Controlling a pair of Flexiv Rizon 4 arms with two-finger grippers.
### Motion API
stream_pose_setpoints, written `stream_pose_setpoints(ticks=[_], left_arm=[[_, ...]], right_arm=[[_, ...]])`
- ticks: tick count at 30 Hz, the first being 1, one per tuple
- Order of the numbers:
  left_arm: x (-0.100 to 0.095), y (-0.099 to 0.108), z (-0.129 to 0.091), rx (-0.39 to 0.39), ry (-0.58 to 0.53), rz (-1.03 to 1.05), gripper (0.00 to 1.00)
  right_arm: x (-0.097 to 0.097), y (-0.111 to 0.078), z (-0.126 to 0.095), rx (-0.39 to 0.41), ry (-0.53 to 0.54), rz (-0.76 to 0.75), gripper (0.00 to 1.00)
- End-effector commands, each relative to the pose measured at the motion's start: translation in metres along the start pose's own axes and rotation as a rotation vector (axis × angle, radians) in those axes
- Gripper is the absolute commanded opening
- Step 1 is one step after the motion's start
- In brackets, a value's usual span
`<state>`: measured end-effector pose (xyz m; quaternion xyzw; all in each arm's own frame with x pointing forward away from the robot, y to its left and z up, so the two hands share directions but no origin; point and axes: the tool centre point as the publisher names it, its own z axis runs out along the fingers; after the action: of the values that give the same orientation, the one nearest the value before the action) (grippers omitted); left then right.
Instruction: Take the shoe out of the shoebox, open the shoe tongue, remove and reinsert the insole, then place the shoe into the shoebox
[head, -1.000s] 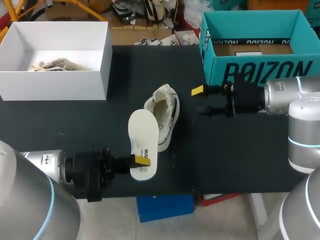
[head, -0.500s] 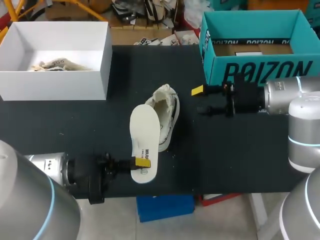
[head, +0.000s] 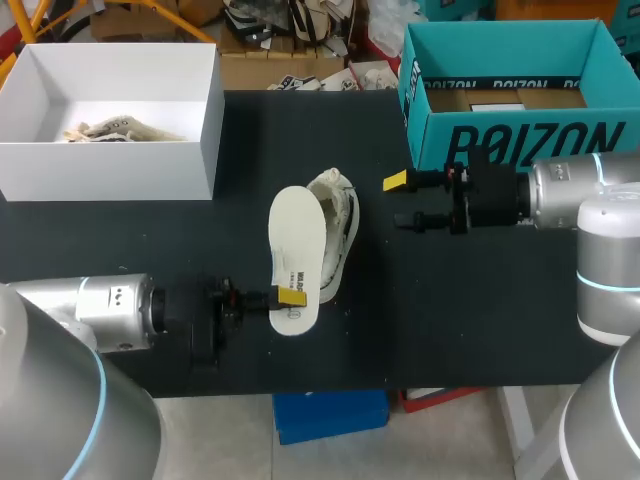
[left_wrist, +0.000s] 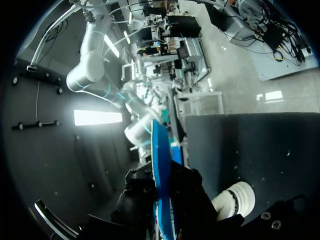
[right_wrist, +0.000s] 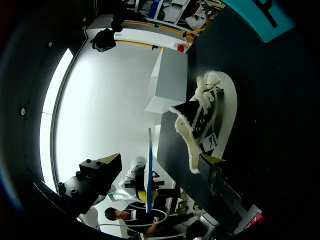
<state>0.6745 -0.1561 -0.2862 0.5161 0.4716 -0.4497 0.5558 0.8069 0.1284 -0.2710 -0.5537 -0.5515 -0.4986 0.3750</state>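
Observation:
A white insole is held at its heel end by my left gripper, which is shut on it, and it hangs over the left side of the shoe. The cream shoe stands upright on the black table, opening upward. In the left wrist view the insole stands edge-on between the fingers, blue side showing, with the shoe's white heel beside it. My right gripper is open just right of the shoe, apart from it. The right wrist view shows the shoe ahead of that gripper.
The teal shoebox stands open at the back right, behind my right arm. A white box with paper inside sits at the back left. Bare table lies between the white box and the shoe.
My left gripper has carried the insole up and to the right, so that it now overlaps the shoe. The right arm and the shoe have not moved.

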Motion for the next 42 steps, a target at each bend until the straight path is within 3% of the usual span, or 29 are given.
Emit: stream_pose_setpoints(ticks=[1,18,28,42], left_arm=[[0.007,0.017,0.013,0.049,0.003,0.009,0.00],[0.006,0.027,0.019,0.043,0.017,0.007,0.00],[0.006,0.027,0.019,0.043,0.017,0.007,0.00],[0.006,0.027,0.019,0.043,0.017,0.007,0.00]], right_arm=[[0.000,-0.001,0.001,-0.004,-0.001,0.000,1.00],[-0.001,0.000,0.002,0.010,0.000,-0.002,1.00],[-0.006,-0.009,0.041,0.149,0.017,-0.038,1.00],[0.000,-0.022,0.069,0.140,0.014,-0.021,1.00]])
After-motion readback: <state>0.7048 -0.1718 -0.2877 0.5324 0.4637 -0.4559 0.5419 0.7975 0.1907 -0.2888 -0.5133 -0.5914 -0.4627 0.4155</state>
